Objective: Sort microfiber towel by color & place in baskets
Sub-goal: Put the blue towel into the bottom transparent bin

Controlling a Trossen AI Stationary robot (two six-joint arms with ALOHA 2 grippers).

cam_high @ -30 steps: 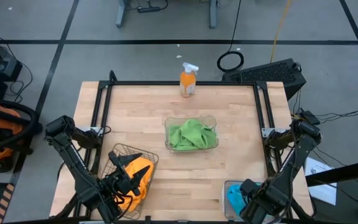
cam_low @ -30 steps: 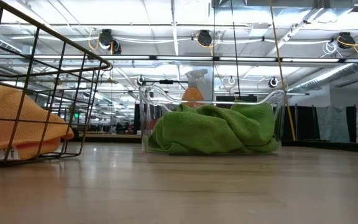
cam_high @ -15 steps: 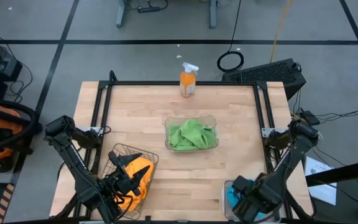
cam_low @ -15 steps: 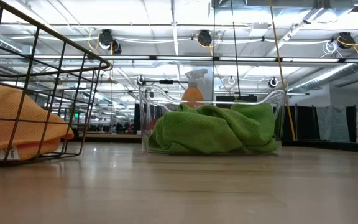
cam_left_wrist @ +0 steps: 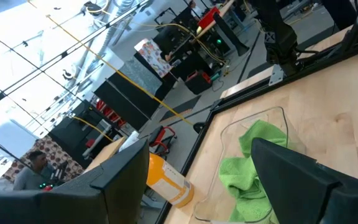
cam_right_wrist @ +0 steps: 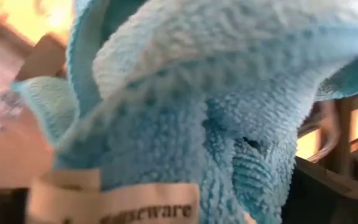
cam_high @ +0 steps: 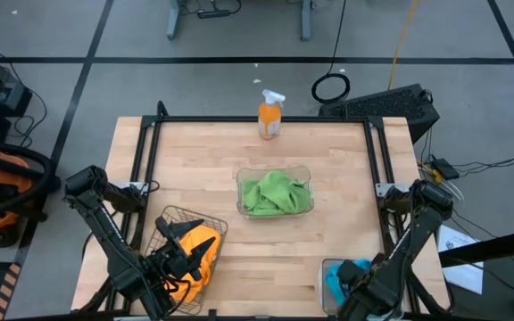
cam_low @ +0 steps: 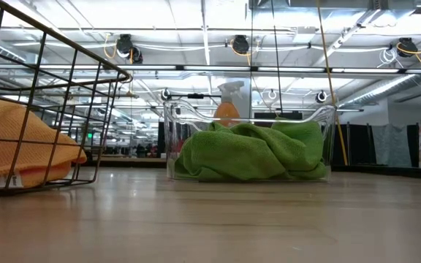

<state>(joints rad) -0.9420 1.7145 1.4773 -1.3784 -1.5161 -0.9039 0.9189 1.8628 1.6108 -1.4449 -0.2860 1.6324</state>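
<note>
Green microfiber towels [cam_high: 275, 194] fill a clear plastic basket [cam_high: 242, 174] at the table's middle. An orange towel [cam_high: 201, 259] lies in the wire basket [cam_high: 163, 218] near the front left. My left gripper [cam_left_wrist: 201, 146] hovers open above it [cam_high: 190, 248], pointing level toward the green towels [cam_left_wrist: 247, 168]. At the front right, my right gripper [cam_high: 348, 278] points down, open, over a blue towel [cam_high: 335, 283] in another clear basket [cam_high: 323, 266]. The blue towel [cam_right_wrist: 185, 112] bulges up between its spread fingers. Neither gripper shows in the low view. My right gripper comes at the blue towel from above with its fingers [cam_right_wrist: 337, 186] standing wide on either side of the bunched cloth [cam_right_wrist: 260, 168]. I cannot tell whether they touch it. The towel lies in its basket.
An orange spray bottle [cam_high: 269, 116] with a white trigger stands at the table's far edge, behind the green basket [cam_low: 170, 124]. Black rails [cam_high: 145, 152] run along the table's left and right sides. Bare wood lies between the three baskets.
My right gripper has sunk toward the blue towel in its basket and tipped a little as it went. The left arm and all the towels in the other baskets have kept still.
</note>
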